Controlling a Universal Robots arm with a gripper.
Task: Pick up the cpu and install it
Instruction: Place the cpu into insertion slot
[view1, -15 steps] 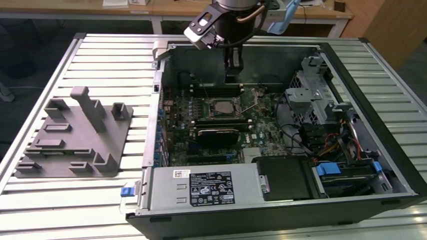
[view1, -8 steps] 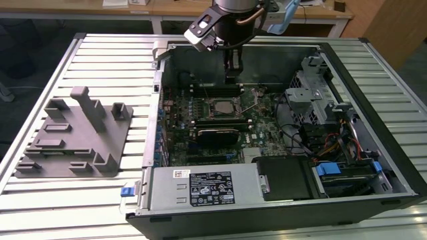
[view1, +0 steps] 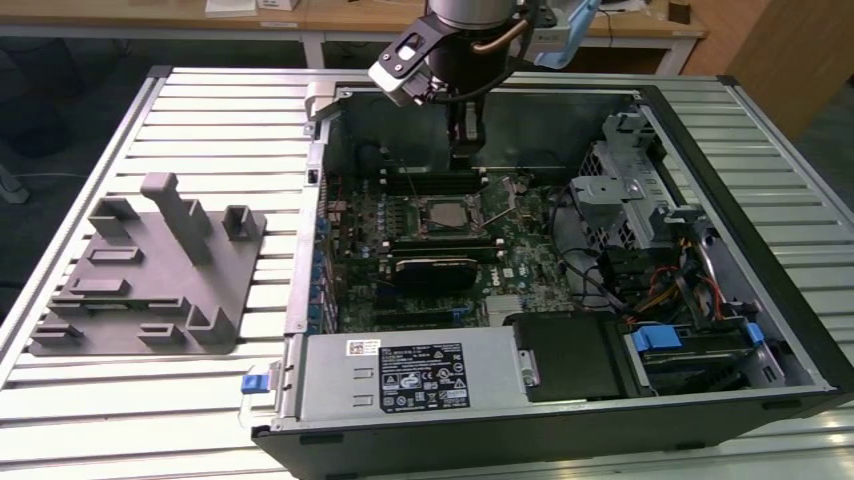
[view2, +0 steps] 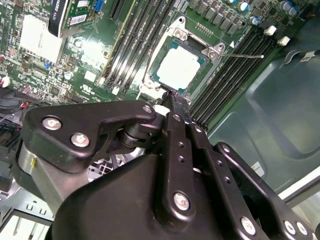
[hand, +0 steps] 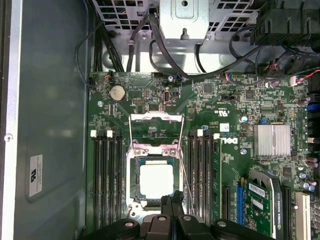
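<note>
Where the socket (hand: 134, 175) lies open on the green motherboard (hand: 200, 107), the cpu (hand: 156, 181) rests flat inside it, silver top up. Just beside the socket's edge hangs the gripper (hand: 172, 201), its fingers (view2: 176, 107) pressed together with nothing between them, as far as both wrist views let me judge. The grey fixture tray (view1: 120, 300) stands outside the computer case (view1: 574, 110), on the exterior view's left.
</note>
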